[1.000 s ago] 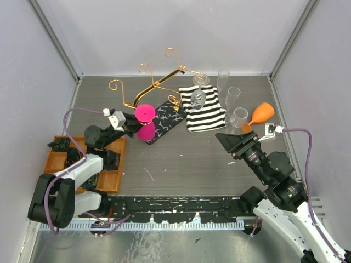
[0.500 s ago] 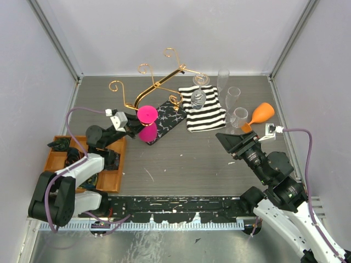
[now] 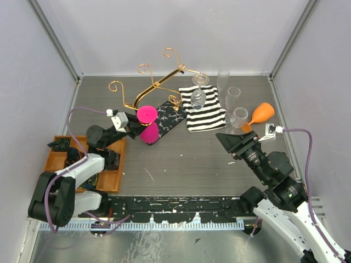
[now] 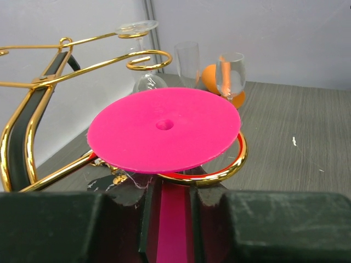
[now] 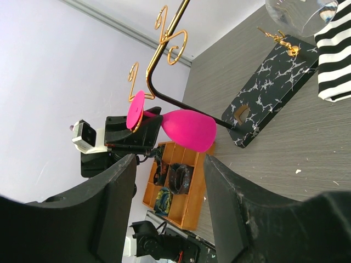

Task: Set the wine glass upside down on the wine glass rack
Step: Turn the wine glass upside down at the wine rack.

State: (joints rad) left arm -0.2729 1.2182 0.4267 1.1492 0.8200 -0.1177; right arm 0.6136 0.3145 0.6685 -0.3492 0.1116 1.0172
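Observation:
A pink wine glass (image 3: pixel 146 114) hangs upside down. Its round foot (image 4: pixel 164 129) rests on top of a gold ring (image 4: pixel 235 163) of the wine glass rack (image 3: pixel 159 83), and its bowl (image 5: pixel 189 129) hangs below. The rack's black marbled base (image 3: pixel 168 121) lies on the table. My left gripper (image 4: pixel 173 205) reaches in from the left, and its pads sit close on either side of the pink stem just under the ring. Far to the right, my right gripper (image 5: pixel 170 160) stands open and holds nothing.
A striped cloth (image 3: pixel 204 112) lies right of the rack with a clear glass (image 3: pixel 198 99) hanging from the rack above it. More clear glasses (image 3: pixel 233 97) stand at the back right, and an orange one lies on its side there. An orange wooden tray (image 3: pixel 116 176) sits by the left arm.
My left gripper has barely moved. The pink bowl shifted a little right under the ring. The right arm has not moved.

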